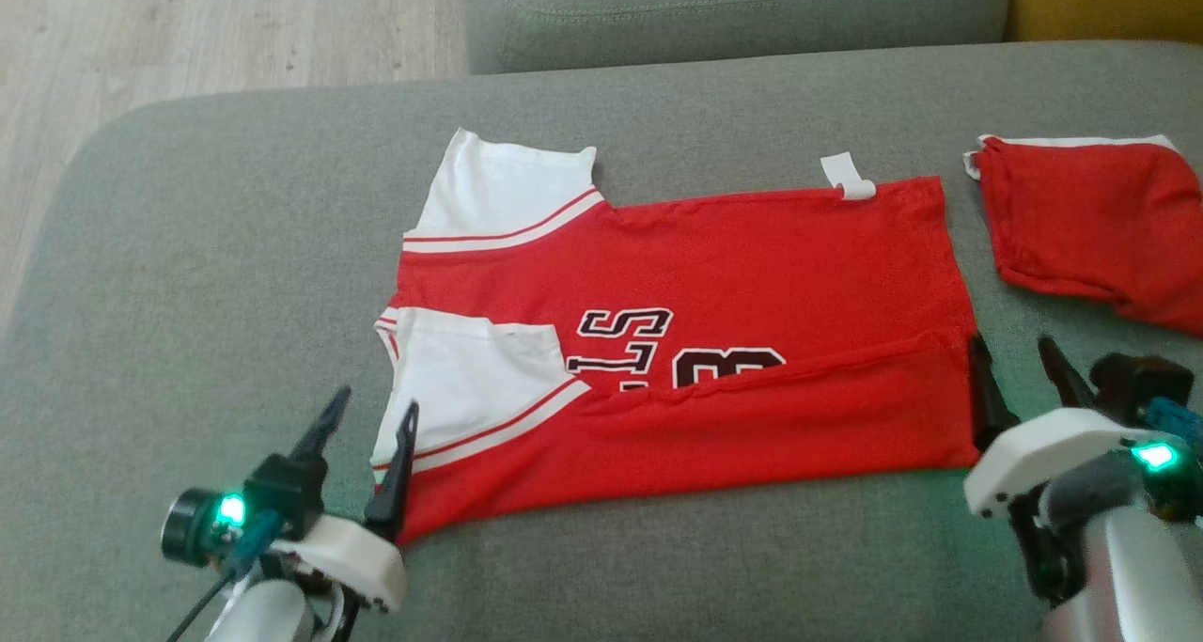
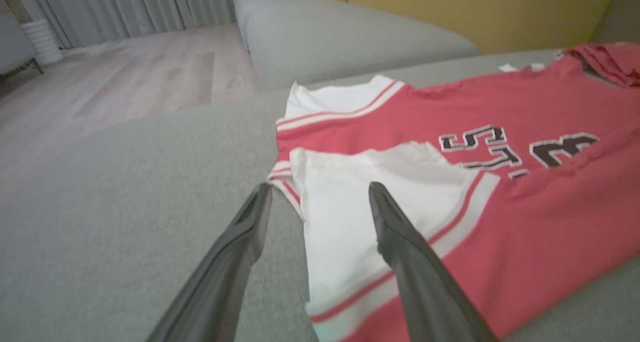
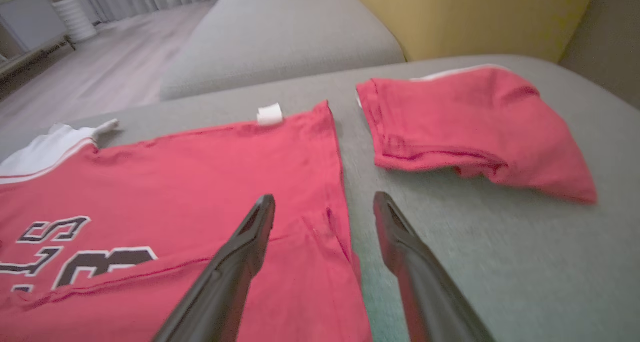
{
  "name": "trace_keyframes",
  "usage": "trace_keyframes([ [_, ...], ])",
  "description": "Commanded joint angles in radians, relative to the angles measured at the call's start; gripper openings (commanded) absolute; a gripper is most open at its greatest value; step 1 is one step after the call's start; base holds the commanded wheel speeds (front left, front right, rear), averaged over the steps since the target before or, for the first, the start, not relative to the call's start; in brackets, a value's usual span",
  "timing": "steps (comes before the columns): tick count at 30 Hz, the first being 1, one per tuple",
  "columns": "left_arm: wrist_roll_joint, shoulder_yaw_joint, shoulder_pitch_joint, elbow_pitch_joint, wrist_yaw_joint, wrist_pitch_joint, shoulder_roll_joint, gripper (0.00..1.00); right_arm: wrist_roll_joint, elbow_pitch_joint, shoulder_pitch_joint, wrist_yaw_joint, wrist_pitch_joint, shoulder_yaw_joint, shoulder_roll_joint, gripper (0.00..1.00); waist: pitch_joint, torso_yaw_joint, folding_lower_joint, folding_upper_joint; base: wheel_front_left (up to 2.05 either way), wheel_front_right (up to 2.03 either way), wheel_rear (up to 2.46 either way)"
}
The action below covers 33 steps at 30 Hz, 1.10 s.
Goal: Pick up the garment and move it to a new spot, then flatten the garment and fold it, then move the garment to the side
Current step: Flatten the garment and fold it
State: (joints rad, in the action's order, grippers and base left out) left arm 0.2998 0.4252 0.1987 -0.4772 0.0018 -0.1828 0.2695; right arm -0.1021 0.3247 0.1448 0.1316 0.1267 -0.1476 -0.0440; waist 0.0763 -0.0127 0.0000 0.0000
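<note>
Step in hand: folding. The garment point(image 1: 714, 275) lies flat across the middle of the sofa cushion point(image 1: 235, 247), and its lower long edge is turned up as a flap point(image 1: 780, 426) over the lettering.

Left gripper point(image 1: 376, 400), lower left of the frame: fingers apart, holding nothing, straddling the edge of the white sleeve point(image 1: 470, 379). Right gripper point(image 1: 1009, 341), lower right: fingers apart, empty, at the hem corner.

Next move, by judgement: take a fresh hold with both grippers for a second fold. The upper edge is not yet folded.

Open room: bare cushion spans the left of the frame as far as its rounded edge, with floor point(image 1: 188, 31) beyond. The right is tighter, because a second folded red garment point(image 1: 1100, 219) lies near the hem.
</note>
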Motion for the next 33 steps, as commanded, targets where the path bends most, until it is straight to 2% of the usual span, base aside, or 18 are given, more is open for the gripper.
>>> trace_keyframes([
  [1, 0.004, -0.049, 0.051, 0.038, 0.010, -0.023, 0.012, 1.00, -0.002, -0.045, 0.025, -0.001, -0.028, 0.041, -0.006, 1.00, 0.003, -0.001, 0.0000, 0.0000, 0.00, 0.00, 0.00],
  [5, 0.019, -0.088, 0.066, 0.110, 0.023, -0.072, -0.020, 1.00, -0.030, -0.086, 0.017, -0.001, -0.158, 0.097, -0.006, 1.00, 0.015, -0.009, 0.0000, 0.0000, 0.00, 0.00, 0.00],
  [9, 0.010, -0.137, 0.069, 0.216, 0.017, -0.078, -0.046, 1.00, -0.064, -0.081, 0.015, -0.001, -0.248, 0.141, -0.006, 1.00, 0.034, -0.020, 0.0000, 0.0000, 0.00, 0.00, 0.00],
  [15, -0.035, -0.166, 0.112, 0.253, -0.038, -0.079, -0.033, 1.00, -0.078, -0.072, 0.046, -0.001, -0.304, 0.185, -0.006, 1.00, 0.092, -0.053, 0.0000, 0.0000, 0.00, 0.00, 0.00],
  [18, -0.045, -0.150, 0.201, 0.206, -0.080, -0.063, 0.005, 1.00, -0.087, -0.080, 0.070, -0.001, -0.319, 0.199, -0.006, 1.00, 0.138, -0.074, 0.0000, 0.0000, 0.00, 0.00, 0.00],
  [22, -0.020, -0.108, 0.384, 0.125, -0.124, 0.069, 0.090, 1.00, -0.098, -0.100, 0.108, -0.001, -0.335, 0.215, -0.006, 1.00, 0.220, -0.098, 0.0000, 0.0000, 0.00, 0.00, 0.00],
  [24, 0.026, -0.072, 0.474, 0.072, -0.131, 0.154, 0.129, 1.00, -0.102, -0.108, 0.124, -0.001, -0.342, 0.226, -0.006, 1.00, 0.256, -0.110, 0.0000, 0.0000, 0.00, 0.00, 0.00],
  [27, 0.145, 0.033, 0.583, 0.016, -0.132, 0.272, 0.199, 1.00, -0.110, -0.116, 0.148, -0.001, -0.350, 0.255, -0.006, 1.00, 0.308, -0.138, 0.0000, 0.0000, 0.00, 0.00, 0.00],
  [30, 0.222, 0.132, 0.667, -0.025, -0.132, 0.328, 0.282, 1.00, -0.120, -0.120, 0.171, -0.001, -0.358, 0.278, -0.006, 1.00, 0.348, -0.161, 0.0000, 0.0000, 0.00, 0.00, 0.00],
  [33, 0.300, 0.192, 0.730, -0.074, -0.132, 0.367, 0.329, 1.00, -0.126, -0.126, 0.185, -0.001, -0.364, 0.293, -0.006, 1.00, 0.381, -0.181, 0.0000, 0.0000, 0.00, 0.00, 0.00],
])
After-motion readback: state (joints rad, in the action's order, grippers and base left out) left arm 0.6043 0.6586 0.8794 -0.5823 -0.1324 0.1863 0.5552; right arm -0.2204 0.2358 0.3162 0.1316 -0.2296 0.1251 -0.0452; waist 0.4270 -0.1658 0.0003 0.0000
